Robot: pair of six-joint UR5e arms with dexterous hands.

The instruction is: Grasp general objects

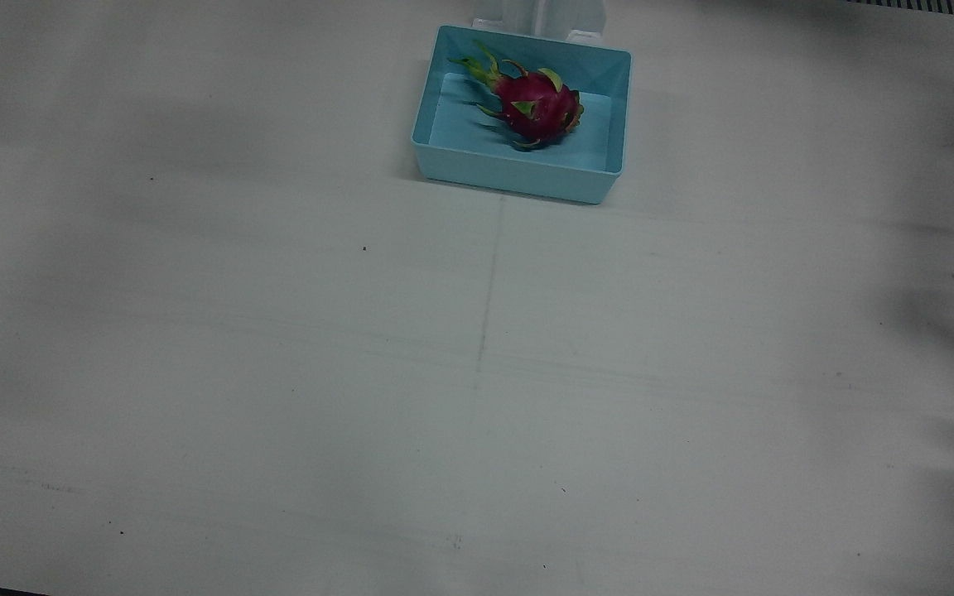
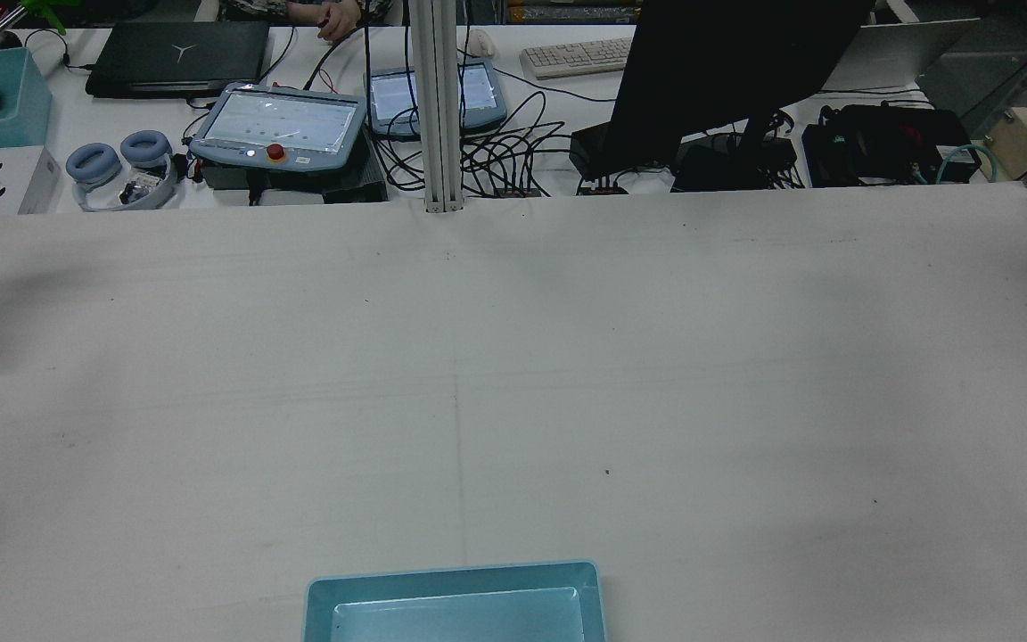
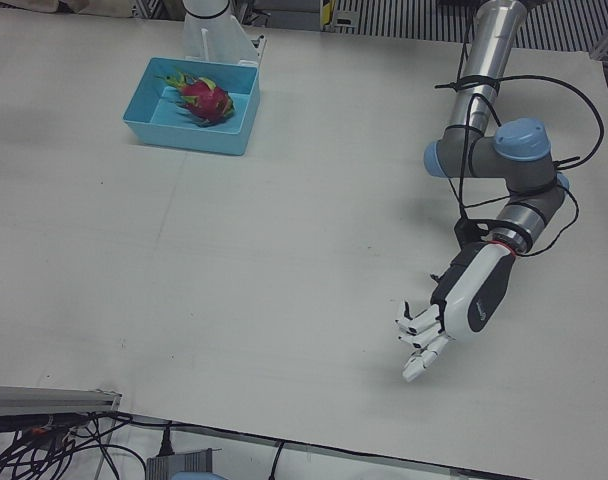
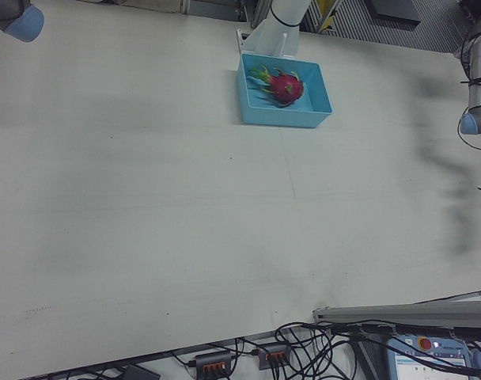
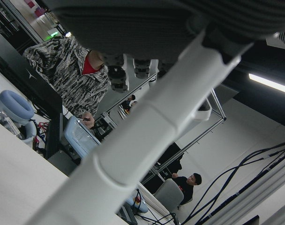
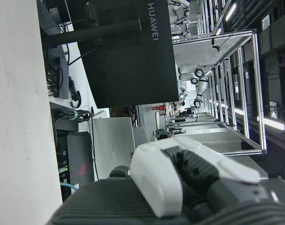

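Dragon fruit [image 1: 538,105] lies in a shallow blue bin [image 1: 452,157] at the robot's edge of the table [image 1: 278,348], close to the pedestal side and near the centre line. It is magenta with green-tipped scales, resting on its side on the bin floor, its leafy end towards one back corner. Nothing touches it.

On the left-front view the left hand [image 3: 446,320] hangs just above the table, well apart from the bin and towards the operators' edge. Its fingers [image 3: 416,330] are spread and extended, holding nothing (the palm faces roughly down and forward).

Only the right hand's own camera shows the right hand [image 6: 189,173]: a white-and-black part of it fills the lower frame, with a dark monitor [image 6: 123,51] beyond the table edge. Whether its fingers are spread or closed cannot be told from that sliver.

Past the far edge of the table, the rear view shows a cluttered desk with two teach pendants [image 2: 282,120], a keyboard [image 2: 576,58] and tangled cables.
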